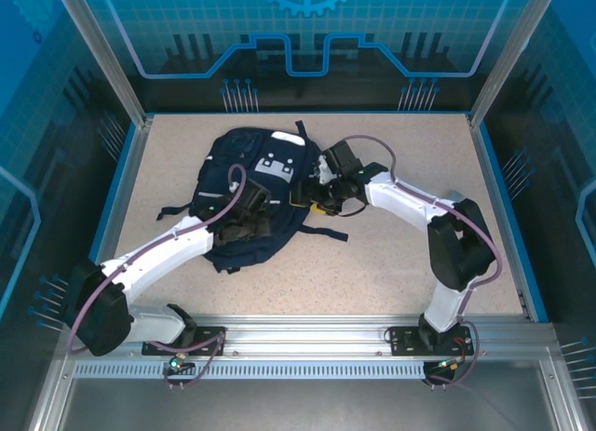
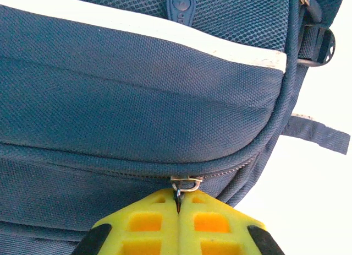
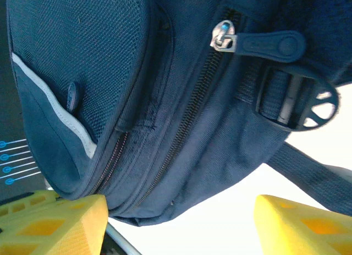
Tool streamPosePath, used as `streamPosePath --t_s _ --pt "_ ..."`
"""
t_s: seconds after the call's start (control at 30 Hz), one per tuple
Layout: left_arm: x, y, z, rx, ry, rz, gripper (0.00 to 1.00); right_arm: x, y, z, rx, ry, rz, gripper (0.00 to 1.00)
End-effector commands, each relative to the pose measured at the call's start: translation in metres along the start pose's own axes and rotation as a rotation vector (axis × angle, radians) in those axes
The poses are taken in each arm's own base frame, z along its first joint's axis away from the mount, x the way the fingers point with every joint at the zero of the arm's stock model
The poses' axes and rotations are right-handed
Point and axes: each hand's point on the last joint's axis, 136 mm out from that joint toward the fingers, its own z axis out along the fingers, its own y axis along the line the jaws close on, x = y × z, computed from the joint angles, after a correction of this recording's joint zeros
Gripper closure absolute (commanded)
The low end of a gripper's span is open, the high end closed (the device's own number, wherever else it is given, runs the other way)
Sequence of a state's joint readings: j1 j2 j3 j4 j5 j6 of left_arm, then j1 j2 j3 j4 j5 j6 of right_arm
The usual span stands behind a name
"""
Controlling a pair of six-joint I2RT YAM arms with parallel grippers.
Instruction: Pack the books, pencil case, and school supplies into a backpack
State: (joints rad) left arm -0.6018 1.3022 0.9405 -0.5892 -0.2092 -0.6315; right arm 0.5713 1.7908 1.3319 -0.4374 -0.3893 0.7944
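Observation:
The navy backpack [image 1: 244, 150] lies flat at the back middle of the table, white patch [image 1: 279, 166] up. My left gripper [image 1: 244, 217] rests over its near part. In the left wrist view the yellow fingers [image 2: 148, 224] are pressed together, with the left gripper [image 2: 179, 205] shut on the metal zipper pull [image 2: 186, 183] of a closed zipper on the backpack [image 2: 137, 101]. My right gripper [image 1: 321, 196] sits at the bag's right side. It is open [image 3: 179, 227], and a lower corner of the backpack [image 3: 192, 150] hangs between and above its fingertips [image 3: 60, 222]. The books, pencil case and school supplies are out of view.
Dark straps [image 1: 326, 234] trail from the bag onto the speckled tabletop [image 1: 400, 254]. A second zipper pull with a rubber tab [image 3: 269, 45] and a plastic buckle [image 3: 300, 103] sit on the bag's side. Blue-edged walls [image 1: 484, 170] and a front metal rail [image 1: 307, 333] bound the table.

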Motion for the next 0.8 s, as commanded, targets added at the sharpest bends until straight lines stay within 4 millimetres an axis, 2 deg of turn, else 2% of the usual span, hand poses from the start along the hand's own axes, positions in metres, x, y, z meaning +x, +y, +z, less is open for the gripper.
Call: streamPosePath --t_s 0.0,0.2,0.33,0.43,0.6,0.77 --pt "-0.007 -0.009 -0.005 0.077 -0.031 0.021 1.0 0.006 0.033 0.012 -0.07 0.06 -0.005 0.29" --pt "-0.005 -0.01 -0.004 0.083 -0.021 0.025 1.0 0.015 0.052 0.034 -0.057 0.108 -0.029 0.33" --pt "-0.007 -0.01 -0.006 0.083 -0.027 0.03 1.0 0.016 0.052 0.044 -0.016 0.118 -0.028 0.41" --pt "-0.008 -0.007 -0.008 0.068 -0.035 0.033 1.0 0.015 0.046 0.047 0.021 0.116 -0.021 0.49" --pt "-0.009 0.003 -0.011 0.031 -0.055 0.023 1.0 0.013 0.027 0.043 0.104 0.108 -0.007 0.7" --pt "-0.013 0.032 -0.015 -0.049 -0.07 -0.013 1.0 0.005 0.006 0.029 0.179 0.056 0.011 0.81"
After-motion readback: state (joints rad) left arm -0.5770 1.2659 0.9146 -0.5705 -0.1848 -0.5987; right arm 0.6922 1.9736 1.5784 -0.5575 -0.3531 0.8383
